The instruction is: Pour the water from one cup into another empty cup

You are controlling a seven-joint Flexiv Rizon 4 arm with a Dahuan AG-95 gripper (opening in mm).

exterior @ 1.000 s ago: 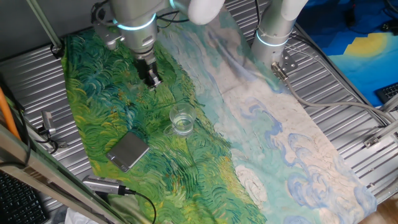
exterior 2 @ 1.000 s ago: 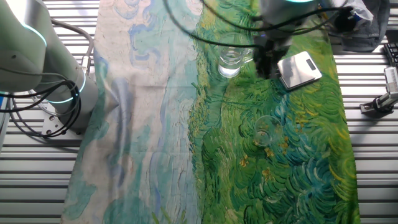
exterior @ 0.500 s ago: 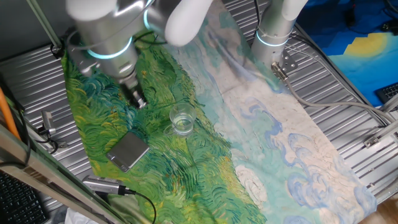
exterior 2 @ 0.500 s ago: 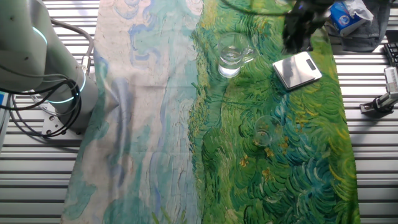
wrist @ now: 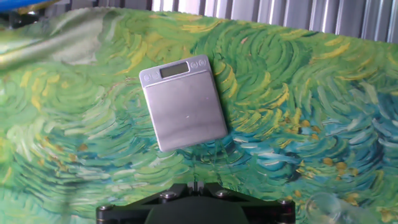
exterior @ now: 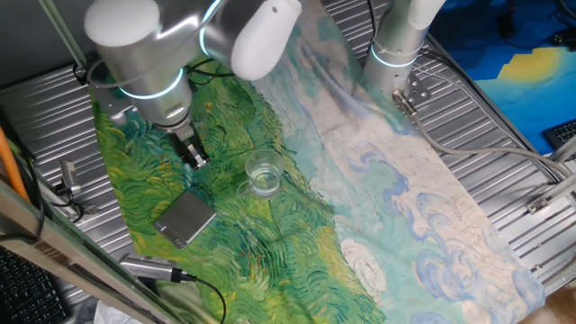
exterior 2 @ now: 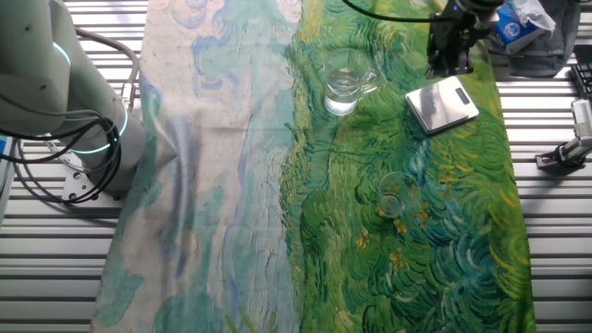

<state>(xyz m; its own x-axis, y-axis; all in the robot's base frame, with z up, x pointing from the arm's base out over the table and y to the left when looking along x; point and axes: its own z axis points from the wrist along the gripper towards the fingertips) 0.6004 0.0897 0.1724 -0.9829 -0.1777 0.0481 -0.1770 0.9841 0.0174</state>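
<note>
A small clear glass cup [exterior 2: 392, 195] stands alone on the green painted cloth; a sliver of clear glass [wrist: 324, 209] shows at the bottom right of the hand view. A larger clear glass cup with a handle [exterior 2: 344, 84] [exterior: 263, 176] holds clear water. My gripper [exterior: 195, 157] [exterior 2: 450, 61] is shut and empty, with its fingertips [wrist: 196, 185] pressed together. It hangs over the cloth by the grey flat square block [wrist: 183, 109] [exterior: 184, 218] [exterior 2: 444, 103], away from both cups.
The cloth [exterior: 270, 243] covers a ribbed metal table [exterior: 504, 171]. A second robot base [exterior: 396, 54] [exterior 2: 55, 102] stands at the cloth's edge with cables. A blue packet [exterior 2: 514, 23] lies beyond the block.
My gripper has moved away from the cups, left and slightly down in one fixed view, and now hangs beside the grey block. The cups and the block have not moved.
</note>
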